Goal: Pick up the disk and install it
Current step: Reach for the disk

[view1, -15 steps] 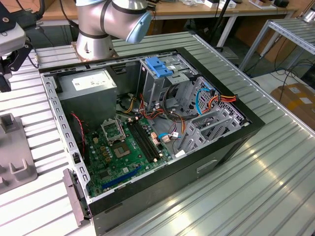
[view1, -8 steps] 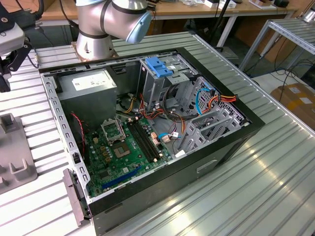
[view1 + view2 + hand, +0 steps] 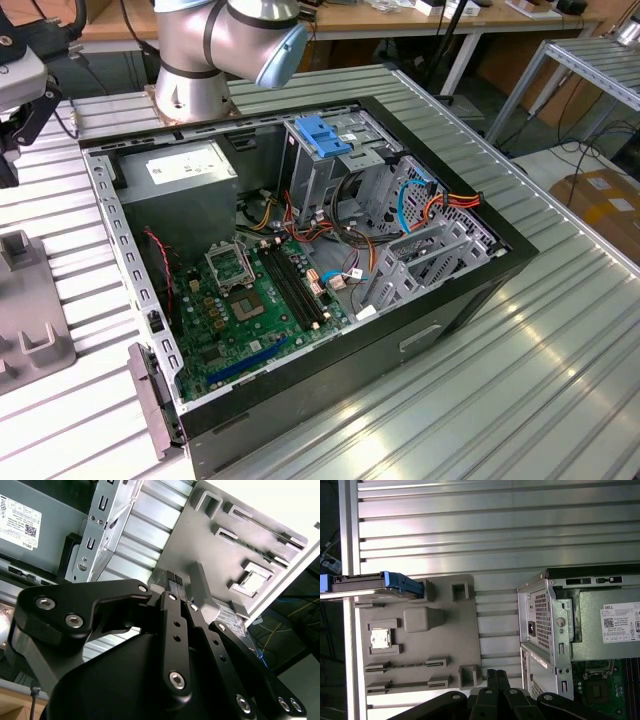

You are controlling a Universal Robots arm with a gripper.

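End effector [image 3: 173, 577] closed on nothing, near the grey tray [image 3: 420, 650]; disk [image 3: 365, 583] at tray's edge; white-labelled power supply [image 3: 592, 647] nearby.

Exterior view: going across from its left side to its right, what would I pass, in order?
Grey fixture plate → power supply in the open computer case → blue bracket on top of the drive bay → orange cables → cardboard box.

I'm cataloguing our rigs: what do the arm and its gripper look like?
The arm is thick silver-grey tubing with a pale blue joint cap. The gripper is matte black, with jointed link fingers fastened by silver hex-socket bolts and ribbed tips.
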